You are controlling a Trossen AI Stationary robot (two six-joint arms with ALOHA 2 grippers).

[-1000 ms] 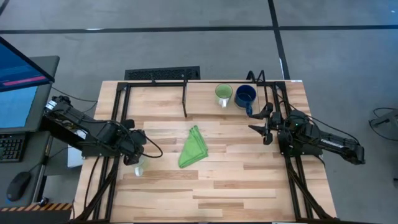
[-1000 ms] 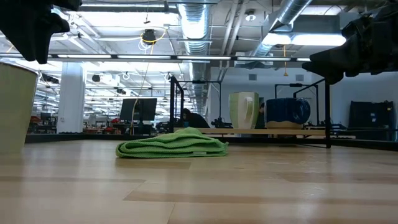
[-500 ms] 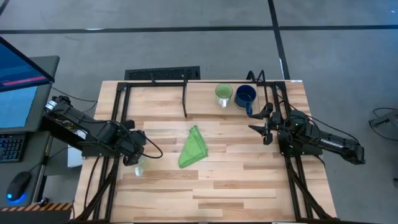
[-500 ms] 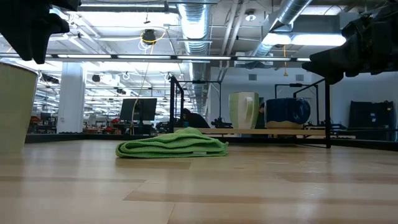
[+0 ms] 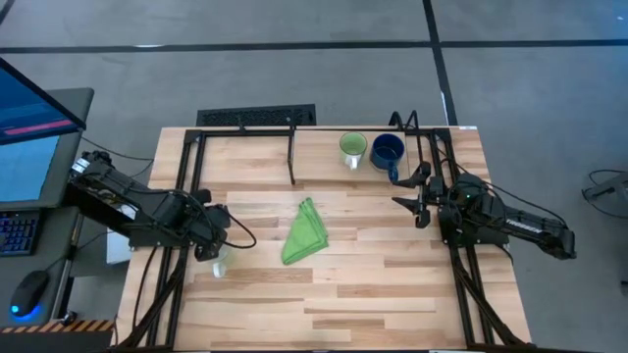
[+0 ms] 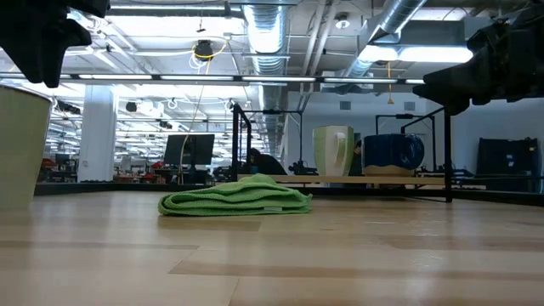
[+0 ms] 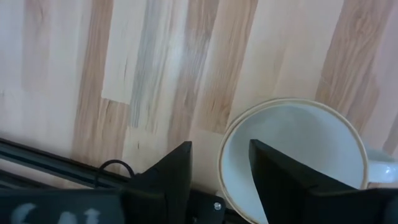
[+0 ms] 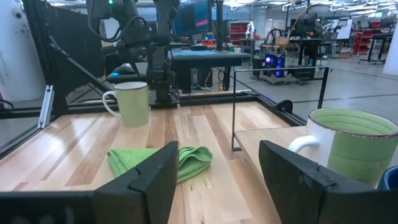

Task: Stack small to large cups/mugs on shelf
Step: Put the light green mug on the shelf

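Note:
The white mug stands upright on the table near the left edge; it also shows in the low view. My left gripper is open just above it. In the left wrist view, one finger stands outside the mug's rim and the other over its opening. The light green mug and the dark blue mug stand side by side on the shelf at the far side. My right gripper is open and empty, near the blue mug.
A folded green cloth lies on the table's middle between the two arms. Thin black posts and a rail frame the shelf. Black frame bars run along the table's left and right sides.

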